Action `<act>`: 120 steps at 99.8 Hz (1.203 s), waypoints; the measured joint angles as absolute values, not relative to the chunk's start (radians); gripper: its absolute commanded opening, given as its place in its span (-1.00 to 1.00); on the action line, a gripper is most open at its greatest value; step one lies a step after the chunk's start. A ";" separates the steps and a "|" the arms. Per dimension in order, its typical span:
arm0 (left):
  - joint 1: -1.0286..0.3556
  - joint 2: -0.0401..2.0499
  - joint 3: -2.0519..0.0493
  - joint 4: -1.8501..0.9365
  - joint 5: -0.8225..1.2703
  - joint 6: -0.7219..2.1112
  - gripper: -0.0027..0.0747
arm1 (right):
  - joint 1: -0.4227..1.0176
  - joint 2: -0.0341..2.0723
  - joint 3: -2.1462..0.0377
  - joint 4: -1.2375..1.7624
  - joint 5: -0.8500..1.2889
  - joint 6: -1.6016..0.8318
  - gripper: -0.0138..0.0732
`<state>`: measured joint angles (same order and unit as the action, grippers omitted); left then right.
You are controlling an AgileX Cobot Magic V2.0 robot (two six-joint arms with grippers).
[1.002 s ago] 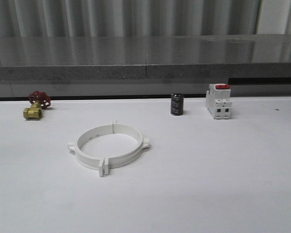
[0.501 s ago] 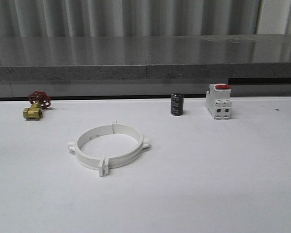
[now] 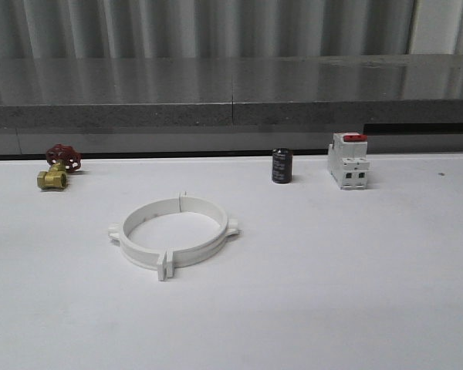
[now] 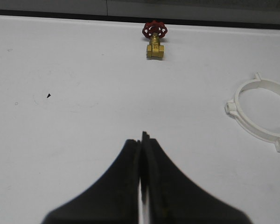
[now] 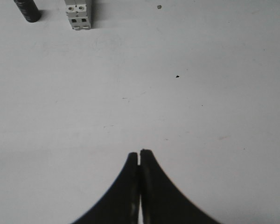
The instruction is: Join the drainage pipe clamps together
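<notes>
1. Front view: the clamps [image 3: 174,230] form one ring mid-table, unmoved over the last second; the task looks done or not begun. Valve [image 3: 58,166], cylinder [image 3: 282,166] and switch [image 3: 349,159] stand well apart.
2. Left wrist view: left gripper [image 4: 141,136] pressed together, empty; clamps [image 4: 261,112] nearby, bare table [image 4: 74,116] between.
3. Right wrist view: right gripper [image 5: 139,153] pressed together, empty, over open table.

Around the drainage pipe clamps [image 3: 174,230] the table [image 3: 332,293] is open on every side; valve [image 3: 58,167], black cylinder [image 3: 282,166] and switch block [image 3: 349,160] stand well behind.
</notes>
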<state>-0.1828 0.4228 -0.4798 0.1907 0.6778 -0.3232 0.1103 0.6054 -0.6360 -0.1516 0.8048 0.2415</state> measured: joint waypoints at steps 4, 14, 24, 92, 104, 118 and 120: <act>-0.183 0.423 -0.480 0.191 0.678 -0.323 -0.98 | 0.110 0.605 -0.636 -0.152 0.805 0.241 -0.84; -0.183 0.423 -0.480 0.191 0.678 -0.323 -0.98 | 0.110 0.605 -0.636 -0.152 0.805 0.241 -0.84; -0.183 0.423 -0.480 0.191 0.678 -0.323 -0.98 | 0.110 0.605 -0.636 -0.158 0.805 0.241 -0.84; -0.183 0.423 -0.480 0.191 0.678 -0.323 -0.98 | 0.064 0.093 -0.186 -0.021 0.339 0.037 -0.84; -0.183 0.423 -0.480 0.191 0.678 -0.323 -0.98 | 0.064 0.005 -0.112 -0.020 0.285 0.030 -0.84; -0.183 0.423 -0.480 0.191 0.678 -0.323 -0.98 | 0.052 -0.011 -0.042 -0.019 0.196 0.030 -0.84; -0.183 0.423 -0.480 0.191 0.678 -0.323 -0.98 | 0.050 -0.011 -0.033 -0.019 0.182 0.030 -0.84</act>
